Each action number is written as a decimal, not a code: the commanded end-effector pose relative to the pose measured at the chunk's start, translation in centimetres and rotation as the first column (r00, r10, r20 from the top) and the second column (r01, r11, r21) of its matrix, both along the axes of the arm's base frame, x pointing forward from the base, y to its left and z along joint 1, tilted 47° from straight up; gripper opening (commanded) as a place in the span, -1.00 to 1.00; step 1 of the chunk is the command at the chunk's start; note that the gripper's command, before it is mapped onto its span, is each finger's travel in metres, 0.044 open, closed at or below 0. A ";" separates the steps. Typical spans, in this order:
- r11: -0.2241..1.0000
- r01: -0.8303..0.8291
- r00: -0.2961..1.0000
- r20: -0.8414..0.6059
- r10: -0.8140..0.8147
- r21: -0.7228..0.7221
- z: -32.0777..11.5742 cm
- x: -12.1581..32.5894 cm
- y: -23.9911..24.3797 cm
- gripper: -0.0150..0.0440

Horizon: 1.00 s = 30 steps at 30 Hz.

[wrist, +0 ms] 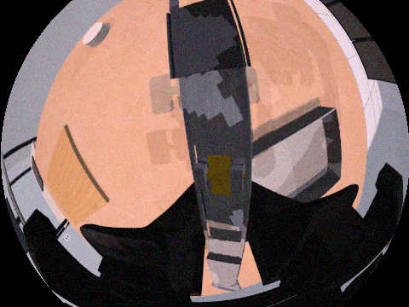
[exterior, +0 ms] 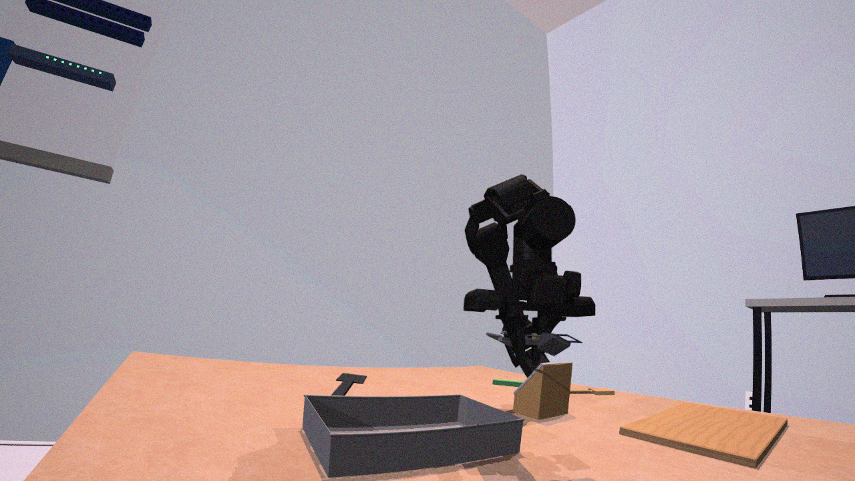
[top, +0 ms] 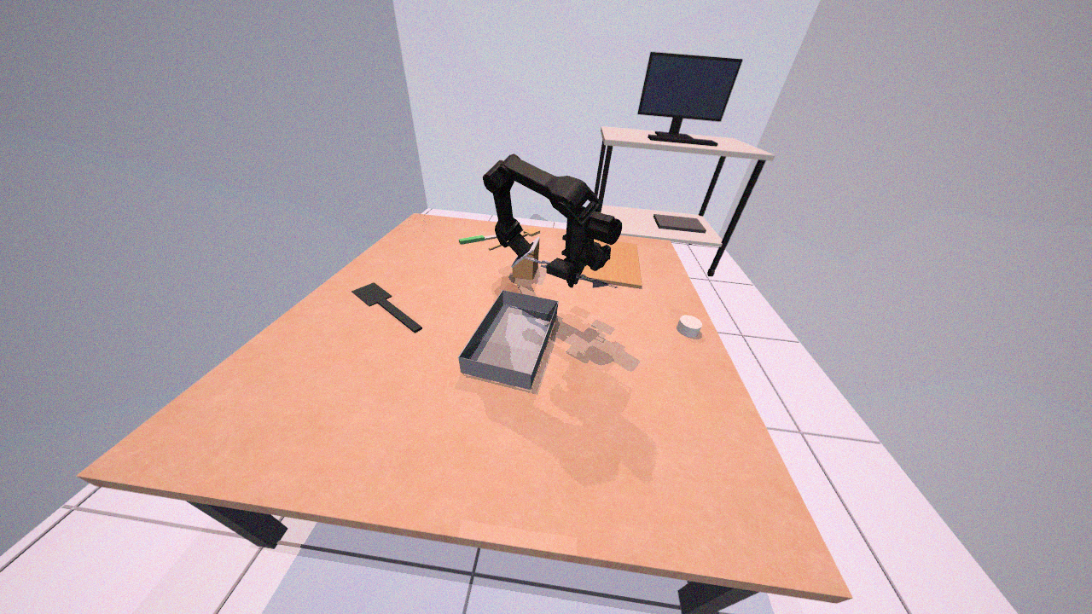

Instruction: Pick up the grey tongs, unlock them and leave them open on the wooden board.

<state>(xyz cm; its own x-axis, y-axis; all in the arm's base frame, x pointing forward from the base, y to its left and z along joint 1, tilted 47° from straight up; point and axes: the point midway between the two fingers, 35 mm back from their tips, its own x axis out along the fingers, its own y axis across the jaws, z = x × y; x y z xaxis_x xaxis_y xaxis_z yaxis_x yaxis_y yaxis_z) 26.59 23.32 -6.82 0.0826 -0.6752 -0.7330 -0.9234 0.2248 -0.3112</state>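
Note:
The grey tongs are off the roasting tin and held in the air, close to level. Their yellow patch shows between the fingers in the wrist view. The arms look closed together; the lock's state cannot be made out. My gripper is shut on the tongs around their middle. The roasting tin stands on the table with nothing across it. The wooden board lies flat, bare, to one side of the gripper.
A brown block with a slanted face stands near the arm base, behind the tin. A black spatula and a green-handled tool lie left. A white round piece stands by the right edge.

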 end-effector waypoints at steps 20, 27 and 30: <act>0.799 -0.588 0.629 -0.551 0.549 0.125 -2.6 -3.7 3.7 -1.00; 0.672 -0.704 0.393 -0.662 0.638 0.229 -3.5 -5.0 4.6 -1.00; 0.613 -0.739 0.283 -0.696 0.660 0.281 -3.8 -5.5 4.9 -1.00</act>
<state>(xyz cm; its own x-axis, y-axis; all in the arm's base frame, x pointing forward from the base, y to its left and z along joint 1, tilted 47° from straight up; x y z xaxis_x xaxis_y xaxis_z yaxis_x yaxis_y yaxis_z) 21.61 27.70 -10.41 0.0738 -0.6810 -0.7286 -0.6927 -0.5605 0.4538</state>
